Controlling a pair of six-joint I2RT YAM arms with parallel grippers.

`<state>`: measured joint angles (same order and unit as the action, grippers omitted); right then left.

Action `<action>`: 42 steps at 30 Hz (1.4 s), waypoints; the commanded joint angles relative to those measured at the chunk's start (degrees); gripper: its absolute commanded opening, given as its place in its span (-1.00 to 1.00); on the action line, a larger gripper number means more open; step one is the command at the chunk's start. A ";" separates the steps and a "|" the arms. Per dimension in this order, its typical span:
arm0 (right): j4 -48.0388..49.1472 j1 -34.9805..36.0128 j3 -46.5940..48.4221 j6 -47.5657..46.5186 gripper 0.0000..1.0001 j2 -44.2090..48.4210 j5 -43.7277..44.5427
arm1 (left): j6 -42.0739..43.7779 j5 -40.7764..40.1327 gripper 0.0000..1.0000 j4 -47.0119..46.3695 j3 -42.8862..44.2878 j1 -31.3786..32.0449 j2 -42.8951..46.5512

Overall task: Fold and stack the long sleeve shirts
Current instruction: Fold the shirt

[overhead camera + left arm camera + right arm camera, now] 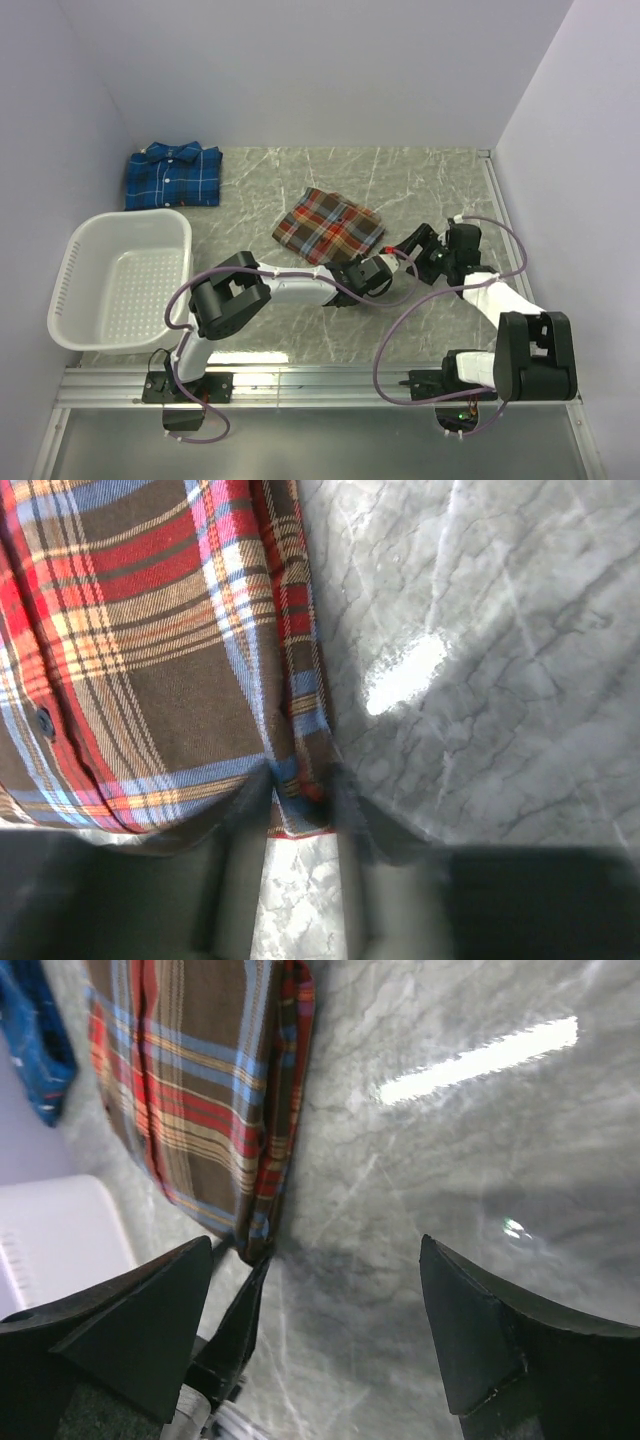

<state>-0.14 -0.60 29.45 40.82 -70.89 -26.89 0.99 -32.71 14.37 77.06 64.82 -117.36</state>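
Note:
The red-orange plaid long sleeve shirt (328,226) lies folded in the middle of the table. My left gripper (388,262) is at its near right corner. In the left wrist view the two fingers of my left gripper (298,800) pinch that corner of the red-orange shirt (150,660), and the cloth puckers between them. My right gripper (415,243) stands open just right of that corner, over bare marble. The right wrist view shows my right gripper (315,1300) wide apart, with the red-orange shirt (200,1090) ahead on the left. The blue plaid shirt (172,176) lies folded at the far left.
A white slotted basket (70,270) stands at the left near the table's front edge, and its corner (50,1220) shows in the right wrist view. Walls close in the table at the back and both sides. Bare marble lies right of the red-orange shirt.

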 commanded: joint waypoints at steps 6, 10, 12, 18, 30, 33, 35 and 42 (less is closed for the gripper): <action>23.68 0.34 -3.70 15.15 0.91 -7.93 -7.02 | -0.38 0.89 -0.99 -0.13 -1.21 -0.22 2.22; 29.22 3.23 -3.35 18.94 0.92 -11.45 -6.77 | -2.21 2.56 -0.99 0.30 -1.38 -0.83 3.45; 31.43 5.08 -2.65 20.78 0.92 -13.38 -5.89 | -3.28 3.09 -0.99 0.66 -1.21 -1.36 4.24; 37.22 8.07 -1.85 26.75 0.89 -19.62 -3.69 | -6.62 8.00 -0.99 0.05 -2.26 -3.64 8.02; 44.08 9.30 -3.00 31.87 0.89 -27.10 -1.67 | -9.78 12.40 -0.99 0.39 -2.44 -6.45 10.31; 44.61 11.05 -2.03 33.45 0.89 -29.03 -0.36 | -10.92 12.93 -0.99 1.18 -1.82 -6.81 10.57; 45.23 12.63 -1.77 34.76 0.89 -30.09 1.31 | -12.15 13.72 -0.99 1.54 -1.21 -6.98 11.10; 45.41 16.06 -0.19 37.41 0.89 -32.11 4.92 | -15.14 15.83 -0.99 2.68 -0.15 -7.69 11.54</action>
<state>46.72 13.80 28.25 77.34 -101.19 -26.46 -11.77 -19.22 17.17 74.85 57.25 -108.88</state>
